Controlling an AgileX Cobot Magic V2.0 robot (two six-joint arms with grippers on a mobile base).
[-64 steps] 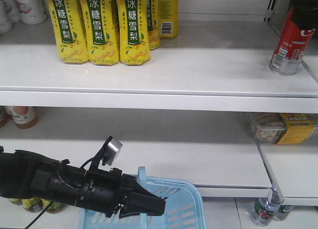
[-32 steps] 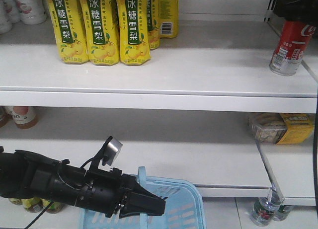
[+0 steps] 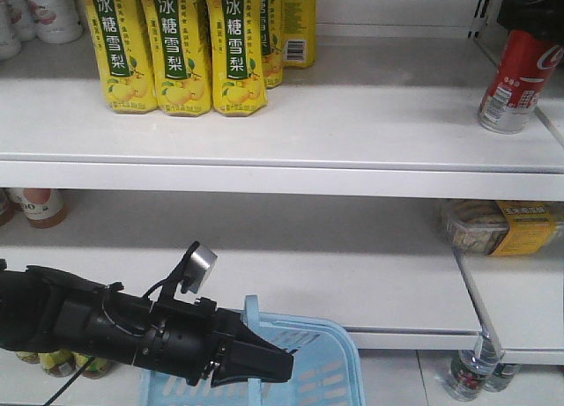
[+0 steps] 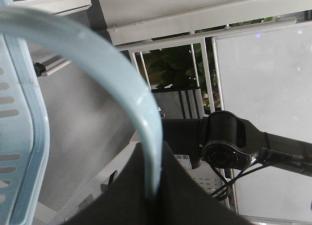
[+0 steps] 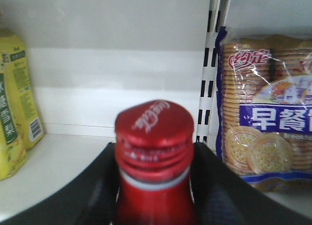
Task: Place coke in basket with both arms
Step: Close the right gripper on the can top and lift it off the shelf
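**Coke tilts in the right gripper; basket held below**

We record one change over the last second. The coke (image 3: 515, 80) stood nearly upright at the right end of the upper shelf (image 3: 308, 115). It now leans with its cap toward the right, while its base rests on about the same spot. The right gripper (image 3: 531, 18) sits over the top of the coke. We judge that the grip has taken and that the lift is only beginning. We cannot tell whether the base is clear of the shelf.

In the right wrist view, the red ribbed cap stands between the two black jaws. The jaws lie close against the neck on both sides just under the cap, so we read this gripper as narrow and clamped on the coke. A biscuit pack (image 5: 263, 117) stands just right of the coke, beyond the slotted shelf upright.

The left gripper (image 3: 264, 364) has not moved. It is closed on the handle (image 4: 122, 83) of the basket (image 3: 326, 371), low and near in the scene. The left wrist view shows the pale blue handle running down between the dark jaws.

The coke is well apart from the basket, higher, farther back and to its right. In our judgement, the next move must raise the coke off the shelf, then carry it left, nearer and down over the open basket
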